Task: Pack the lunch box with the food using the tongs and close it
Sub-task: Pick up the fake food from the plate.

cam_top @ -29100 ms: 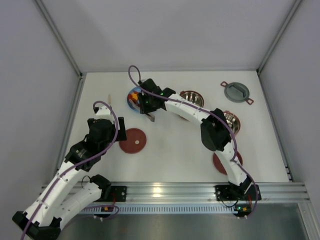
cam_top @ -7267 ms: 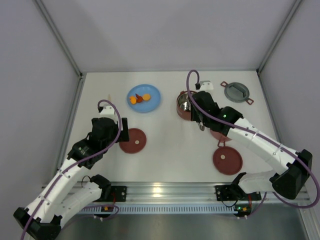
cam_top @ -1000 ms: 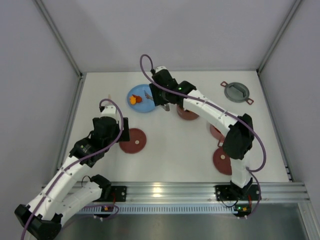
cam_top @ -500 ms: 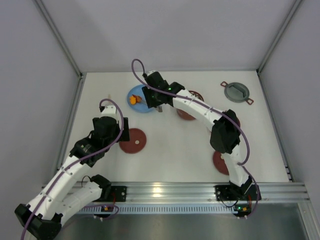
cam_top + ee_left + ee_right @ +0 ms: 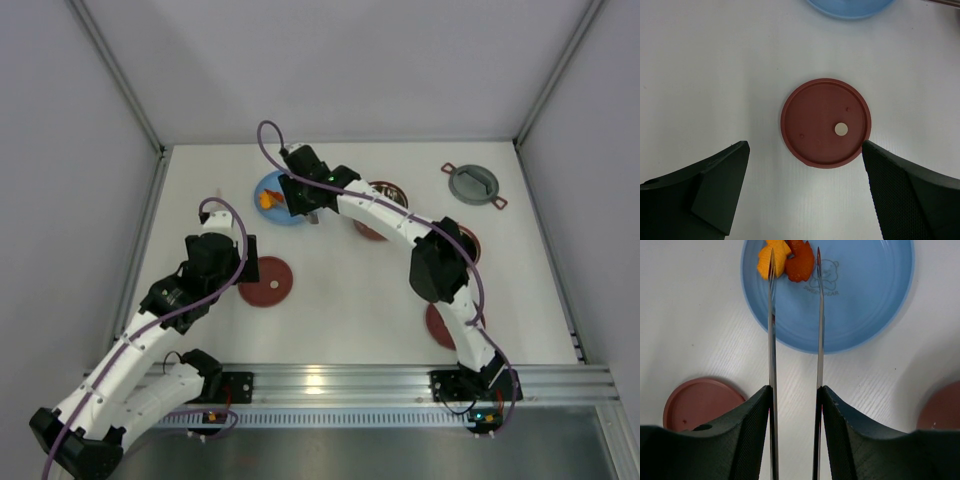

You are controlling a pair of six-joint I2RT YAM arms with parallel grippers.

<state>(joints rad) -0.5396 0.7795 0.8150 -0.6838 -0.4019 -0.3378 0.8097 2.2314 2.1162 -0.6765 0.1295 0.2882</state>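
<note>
White tabletop (image 5: 330,290), grey walls on three sides, arm bases along the near rail

Risks, near to far:
- left gripper (image 5: 803,150) hangs wide open above the near disc lid (image 5: 826,122), holding nothing. The lid lies flat on the table, so fingers may scrape or skid it when the closing step comes
- right gripper (image 5: 795,390) clamps the tongs (image 5: 771,330) partway along, with the V not yet squeezed together. The thin shiny arms could twist or slide in that grip if the squeeze is uneven
- tong tips reach over the light-blue plate (image 5: 865,305). The left tip lies across the orange piece (image 5: 771,262) and the right tip sits at the right edge of the red-orange piece (image 5: 799,265). The pieces touch, so a pinch may catch both badly, or grab one and flick the other off
- pressing the tips down could skid the plate
- the bowl (image 5: 388,192) sits near, to the right of the plate, but a small piece between slim tips can drop on the way

Count:
- arms, two; tongs, one pair
- disc lids, two: the near-left one, and the second lid (image 5: 436,322) near right, half under the right arm
- food on the plate, two pieces
- plate, one
- bowls, two in sight: one by the plate, contents too small to tell, and the second bowl (image 5: 472,240) mostly hidden behind the right elbow
- grey two-eared cover (image 5: 473,184), one, far right
</note>
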